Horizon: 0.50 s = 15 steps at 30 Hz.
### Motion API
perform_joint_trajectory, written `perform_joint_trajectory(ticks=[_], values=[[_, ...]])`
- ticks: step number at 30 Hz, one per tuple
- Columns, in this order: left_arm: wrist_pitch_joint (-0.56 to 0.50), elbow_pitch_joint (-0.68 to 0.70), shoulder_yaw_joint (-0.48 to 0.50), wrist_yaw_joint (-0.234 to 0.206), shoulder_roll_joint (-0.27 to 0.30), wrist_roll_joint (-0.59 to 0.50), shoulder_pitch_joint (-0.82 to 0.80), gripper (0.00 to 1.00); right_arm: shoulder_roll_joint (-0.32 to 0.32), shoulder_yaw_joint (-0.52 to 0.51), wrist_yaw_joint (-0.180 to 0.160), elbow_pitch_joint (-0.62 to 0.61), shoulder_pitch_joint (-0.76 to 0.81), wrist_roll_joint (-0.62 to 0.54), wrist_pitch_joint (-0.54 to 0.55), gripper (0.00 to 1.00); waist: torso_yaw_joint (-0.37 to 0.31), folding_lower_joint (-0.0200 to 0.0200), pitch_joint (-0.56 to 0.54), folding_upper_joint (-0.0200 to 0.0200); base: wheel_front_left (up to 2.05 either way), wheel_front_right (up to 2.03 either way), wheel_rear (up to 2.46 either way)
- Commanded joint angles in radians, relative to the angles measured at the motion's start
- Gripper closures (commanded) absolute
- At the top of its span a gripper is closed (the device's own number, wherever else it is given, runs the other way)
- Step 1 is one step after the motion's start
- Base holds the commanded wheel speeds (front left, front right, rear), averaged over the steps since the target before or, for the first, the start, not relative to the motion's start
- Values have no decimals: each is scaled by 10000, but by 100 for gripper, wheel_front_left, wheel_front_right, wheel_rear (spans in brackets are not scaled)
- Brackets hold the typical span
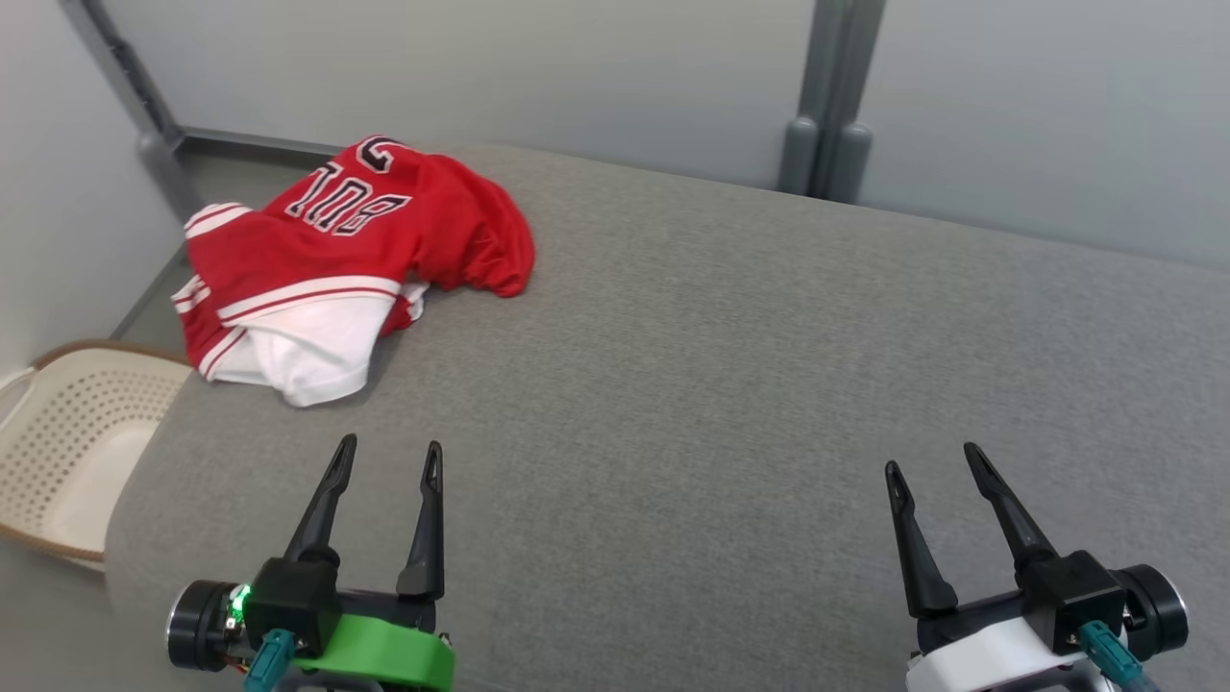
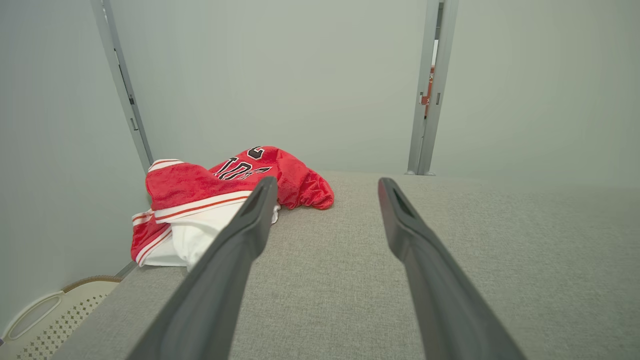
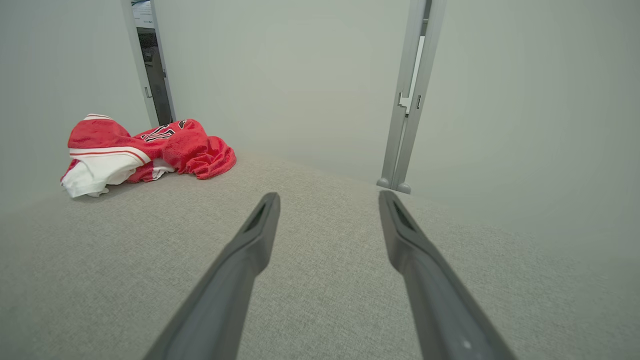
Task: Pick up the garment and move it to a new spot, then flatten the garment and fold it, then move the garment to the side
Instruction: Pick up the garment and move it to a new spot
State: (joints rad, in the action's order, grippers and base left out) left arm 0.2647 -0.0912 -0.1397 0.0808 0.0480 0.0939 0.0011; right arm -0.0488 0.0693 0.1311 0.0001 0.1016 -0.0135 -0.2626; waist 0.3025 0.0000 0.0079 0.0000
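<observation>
I see the garment point(image 1: 356, 250) in a crumpled heap at the far left corner of the grey pad point(image 1: 730, 384). It is a red jersey with white stripes and black-and-white letters on its top fold. A white part spills out on its near side. Its left side sits right at the pad's left edge, and I cannot tell whether it hangs over.

My left gripper point(image 1: 391, 444) is at the near left, its two dark fingers spread apart and empty, pointing away from me. The garment lies ahead of it and a little to the left. In the left wrist view one finger overlaps the white part, but the head view shows bare pad between the fingertips and the cloth.

My right gripper point(image 1: 932, 457) is at the near right, also spread wide and empty, well apart from the garment. In the right wrist view the garment shows at the far left.

Both grippers are over bare pad, and I cannot tell whether they touch it.

A cream perforated basket point(image 1: 72, 442) sits low beside the pad's left edge. Pale walls stand behind the pad, with a grey post point(image 1: 828, 96) at its far edge.
</observation>
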Motion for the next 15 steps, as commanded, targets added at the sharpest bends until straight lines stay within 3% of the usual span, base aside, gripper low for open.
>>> perform_joint_trajectory(ticks=[1, 5, 15], values=[[-6, 13, 27, -31, 46, 7, 111, 0, -31, 17, -6, -66, 74, 4, -33, 0, 1364, 0, -17, 0, 0, 0, 0], [-6, -9, 92, -100, 46, -20, 134, 0, -30, 132, -6, -93, 19, 14, -33, 0, 2040, 0, -6, 0, 0, 0, 0], [-7, 513, 537, -634, 42, 156, 280, 0, -37, 963, -11, 242, -837, -225, -33, 0, 2374, 0, 509, 0, 0, 0, 0]])
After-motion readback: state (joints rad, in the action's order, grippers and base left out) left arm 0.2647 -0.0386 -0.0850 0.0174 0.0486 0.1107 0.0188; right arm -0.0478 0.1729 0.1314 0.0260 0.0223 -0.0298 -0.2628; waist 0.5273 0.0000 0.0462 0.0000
